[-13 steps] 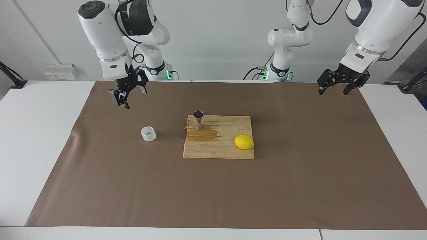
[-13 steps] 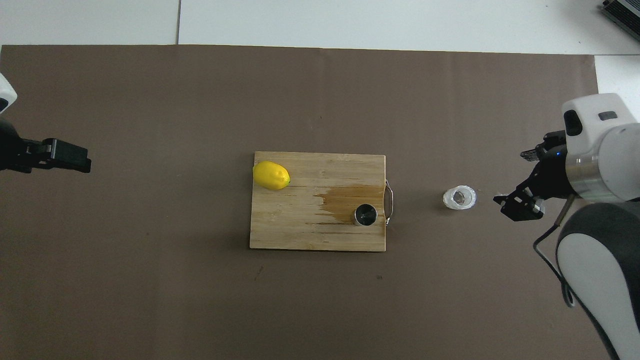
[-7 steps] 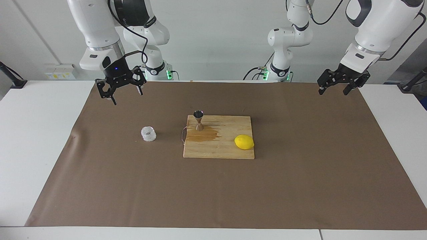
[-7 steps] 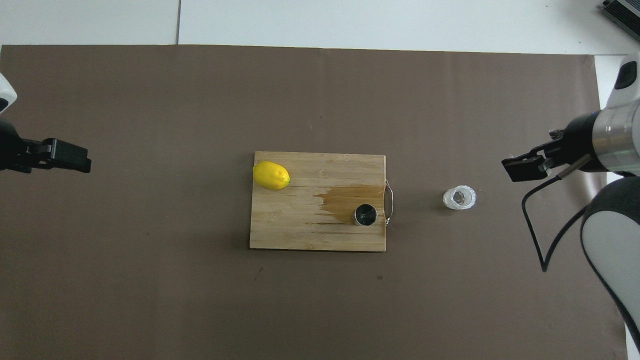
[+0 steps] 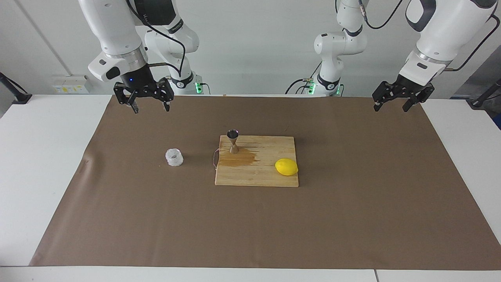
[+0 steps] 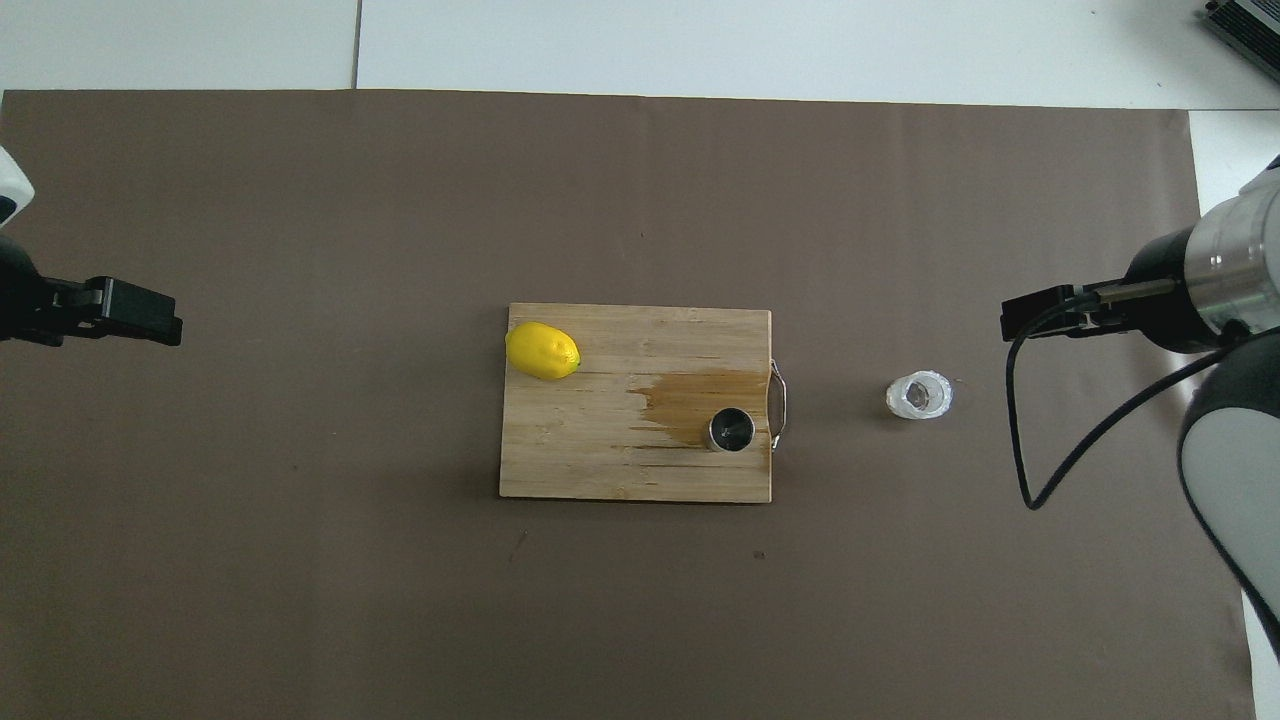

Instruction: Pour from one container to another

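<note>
Left arm (image 6: 20, 290): in your overhead view the picture's edge cuts it off; you see only the gripper (image 6: 150, 322) tip, edge-on.
Right arm (image 6: 1230, 420): cut by the edge in the overhead view; in the facing view its upper links run out of the top.
Right gripper (image 6: 1035, 318): edge-on from overhead, so you cannot read its gap there.
Glass (image 5: 174, 157): too small to tell whether anything is inside.
Jigger (image 6: 732, 430): from overhead you see only its dark mouth; contents unclear.
</note>
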